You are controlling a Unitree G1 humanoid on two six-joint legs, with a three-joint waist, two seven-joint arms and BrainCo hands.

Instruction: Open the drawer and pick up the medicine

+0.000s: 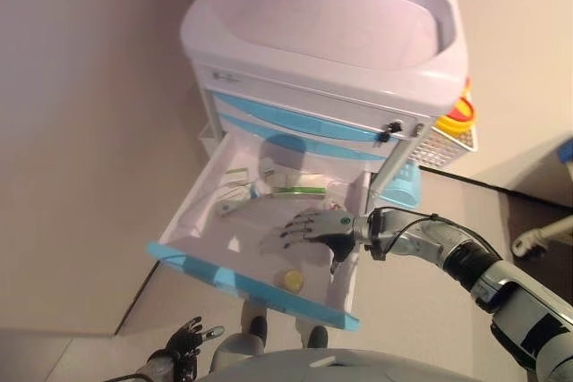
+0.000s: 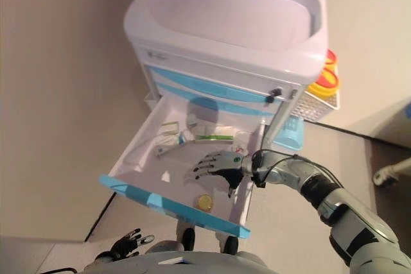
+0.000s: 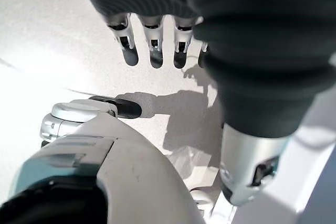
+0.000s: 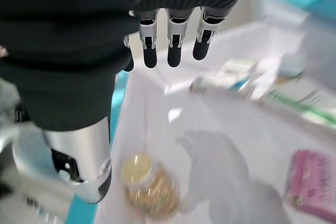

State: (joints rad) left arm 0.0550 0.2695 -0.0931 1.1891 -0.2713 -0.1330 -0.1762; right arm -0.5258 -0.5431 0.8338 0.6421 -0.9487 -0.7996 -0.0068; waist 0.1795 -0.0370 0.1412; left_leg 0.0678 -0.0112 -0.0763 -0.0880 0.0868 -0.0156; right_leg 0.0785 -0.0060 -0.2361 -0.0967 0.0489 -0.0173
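Observation:
The white cart's lower drawer [image 1: 191, 210] stands pulled out, with its blue front [image 1: 235, 280] toward me. A small round bottle with a yellow lid [image 1: 292, 280] lies near the drawer's front right; the right wrist view shows this bottle [image 4: 147, 184] just right of the thumb. My right hand [image 1: 313, 225] hovers over the drawer's right half, palm down, fingers [image 4: 173, 45] straight and holding nothing. It is a little behind the bottle and apart from it. My left hand [image 1: 183, 342] hangs low at the lower left, away from the cart, its fingers [image 3: 152, 45] relaxed and empty.
Further back in the drawer lie a green-and-white box [image 1: 300, 190], a tube [image 1: 235, 207] and small packets, plus a pink packet [image 4: 314, 187]. The cart's tray top [image 1: 322, 24] rises behind. On its right side hang a wire basket [image 1: 448, 142] and a blue bin [image 1: 403, 189].

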